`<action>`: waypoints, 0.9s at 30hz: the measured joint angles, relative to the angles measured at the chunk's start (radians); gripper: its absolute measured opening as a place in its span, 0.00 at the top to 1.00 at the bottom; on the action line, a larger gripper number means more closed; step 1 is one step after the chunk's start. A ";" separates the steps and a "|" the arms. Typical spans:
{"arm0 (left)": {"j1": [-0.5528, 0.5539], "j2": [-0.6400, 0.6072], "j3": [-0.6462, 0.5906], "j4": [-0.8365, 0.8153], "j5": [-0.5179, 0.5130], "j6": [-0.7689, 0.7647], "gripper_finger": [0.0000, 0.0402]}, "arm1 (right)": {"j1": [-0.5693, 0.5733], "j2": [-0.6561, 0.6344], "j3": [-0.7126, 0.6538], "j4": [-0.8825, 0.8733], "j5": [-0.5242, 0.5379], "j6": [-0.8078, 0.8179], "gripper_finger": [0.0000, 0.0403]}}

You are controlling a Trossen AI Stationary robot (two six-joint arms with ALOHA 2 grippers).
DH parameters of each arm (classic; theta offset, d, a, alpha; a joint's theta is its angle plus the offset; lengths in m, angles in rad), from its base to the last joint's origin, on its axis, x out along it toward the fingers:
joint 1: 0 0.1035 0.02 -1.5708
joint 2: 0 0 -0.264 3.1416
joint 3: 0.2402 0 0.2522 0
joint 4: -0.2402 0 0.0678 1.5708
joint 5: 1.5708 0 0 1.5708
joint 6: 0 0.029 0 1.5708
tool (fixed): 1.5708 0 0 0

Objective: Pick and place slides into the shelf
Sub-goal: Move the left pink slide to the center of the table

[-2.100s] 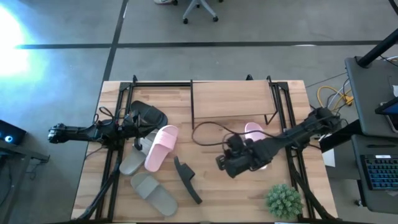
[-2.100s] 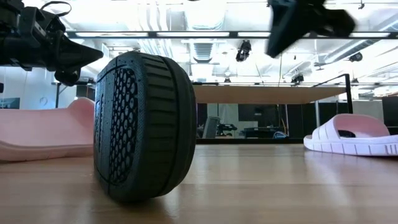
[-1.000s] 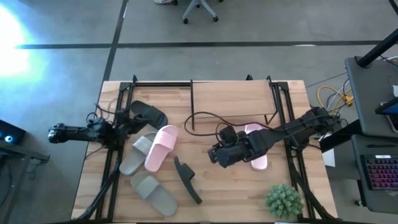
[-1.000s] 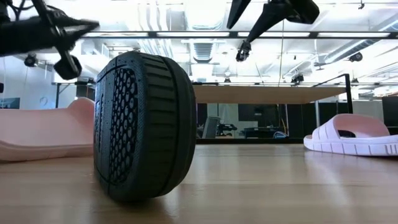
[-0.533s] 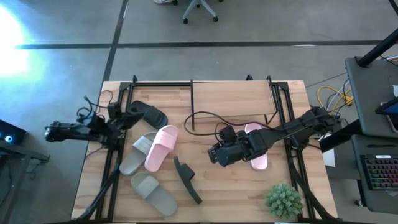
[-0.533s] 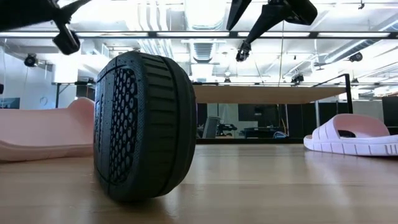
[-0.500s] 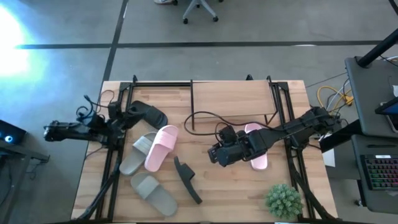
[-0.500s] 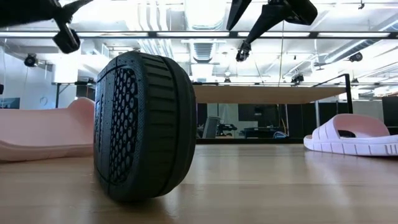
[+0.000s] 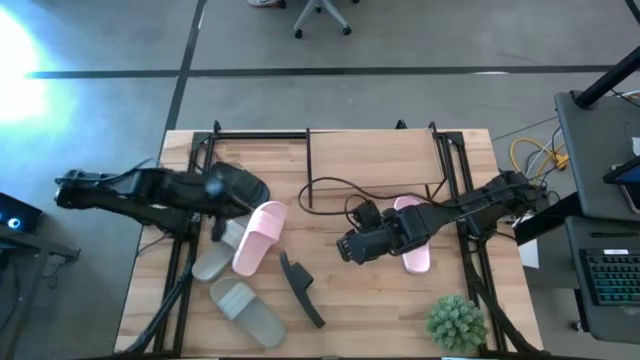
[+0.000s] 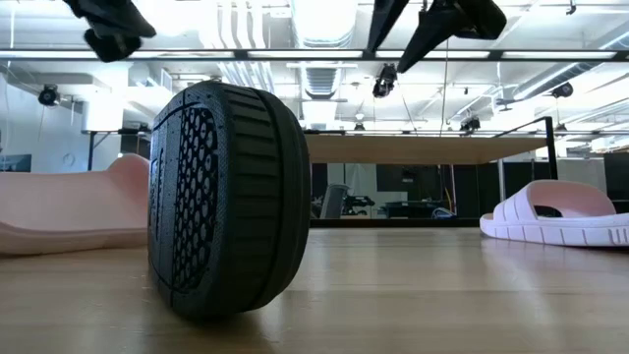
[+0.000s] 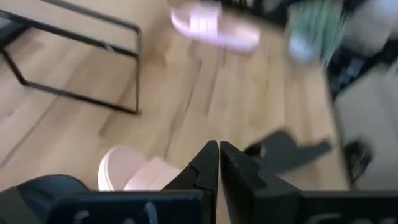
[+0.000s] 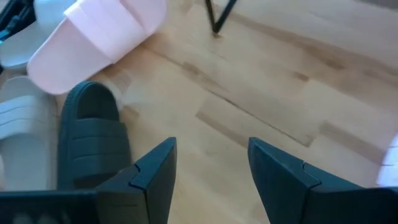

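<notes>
Across the wooden tabletop (image 9: 340, 310), seen from above, six slides lay scattered in front of the shelf (image 9: 372, 165), which stood at the far edge with its light board bare. One black slide (image 9: 238, 184) lay flat near the far left corner, beside a pink slide (image 9: 258, 237) that partly covered a grey slide (image 9: 213, 252). A second grey slide (image 9: 246, 311) lay toward the near left corner. The other black slide (image 9: 300, 289) stood on its edge near the middle of the tabletop, filling the low view as a dark ribbed shape. The second pink slide (image 9: 412, 235) lay toward the right edge, just in front of the shelf. A small green plant (image 9: 456, 322) sat at the near right corner.

The left gripper (image 11: 218, 163) hung above the flat black slide, its fingers pressed together. The right gripper (image 12: 208, 165) hovered over the middle of the tabletop, fingers partly open, holding nothing.

Beyond the table lay a grey floor with an office chair (image 9: 322, 14); the low view showed a bright ceiling with pipes.
</notes>
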 joint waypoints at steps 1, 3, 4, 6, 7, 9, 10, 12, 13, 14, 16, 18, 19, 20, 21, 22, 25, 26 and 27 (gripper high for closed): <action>-0.025 0.037 0.018 -0.015 -0.020 0.030 1.00 | 0.000 -0.003 0.008 -0.030 0.016 0.009 0.53; -0.090 0.118 0.056 -0.061 -0.120 0.097 1.00 | 0.001 -0.012 0.026 -0.103 0.053 0.026 0.53; -0.129 0.156 0.072 -0.101 -0.196 0.125 1.00 | 0.003 -0.017 0.035 -0.137 0.069 0.038 0.53; -0.213 0.228 0.108 -0.206 -0.374 0.152 1.00 | 0.004 -0.023 0.055 -0.218 0.096 0.067 0.53; -0.255 0.257 0.128 -0.248 -0.465 0.150 1.00 | 0.005 -0.025 0.065 -0.258 0.106 0.079 0.53; -0.336 0.309 0.146 -0.331 -0.582 0.106 1.00 | 0.009 -0.028 0.079 -0.325 0.125 0.097 0.53; -0.370 0.334 0.149 -0.364 -0.612 0.064 1.00 | 0.009 -0.029 0.084 -0.346 0.136 0.105 0.53; -0.431 0.370 0.155 -0.379 -0.631 -0.032 1.00 | 0.009 -0.031 0.093 -0.382 0.152 0.114 0.53; -0.461 0.380 0.154 -0.386 -0.630 -0.089 1.00 | 0.009 -0.031 0.094 -0.391 0.155 0.114 0.53; -0.492 0.388 0.152 -0.390 -0.622 -0.150 1.00 | 0.009 -0.032 0.094 -0.396 0.157 0.114 0.53; -0.554 0.410 0.150 -0.389 -0.596 -0.254 0.99 | 0.007 -0.032 0.094 -0.403 0.160 0.110 0.53; -0.600 0.439 0.150 -0.388 -0.594 -0.333 0.97 | 0.006 -0.032 0.094 -0.402 0.161 0.090 0.53; -0.616 0.454 0.150 -0.390 -0.597 -0.359 0.95 | 0.004 -0.032 0.094 -0.402 0.161 0.074 0.53; -0.627 0.469 0.150 -0.391 -0.600 -0.383 0.93 | 0.004 -0.032 0.094 -0.402 0.161 0.060 0.53; -0.634 0.484 0.150 -0.390 -0.602 -0.406 0.90 | 0.004 -0.032 0.094 -0.402 0.161 0.047 0.53; -0.636 0.501 0.150 -0.390 -0.603 -0.423 0.87 | 0.004 -0.032 0.094 -0.402 0.161 0.034 0.53; -0.636 0.552 0.150 -0.390 -0.604 -0.450 0.76 | 0.002 -0.032 0.094 -0.403 0.161 -0.002 0.53; -0.636 0.566 0.150 -0.389 -0.604 -0.450 0.72 | 0.002 -0.032 0.094 -0.403 0.161 -0.011 0.53; -0.634 0.580 0.150 -0.389 -0.605 -0.451 0.68 | 0.002 -0.032 0.094 -0.403 0.161 -0.018 0.53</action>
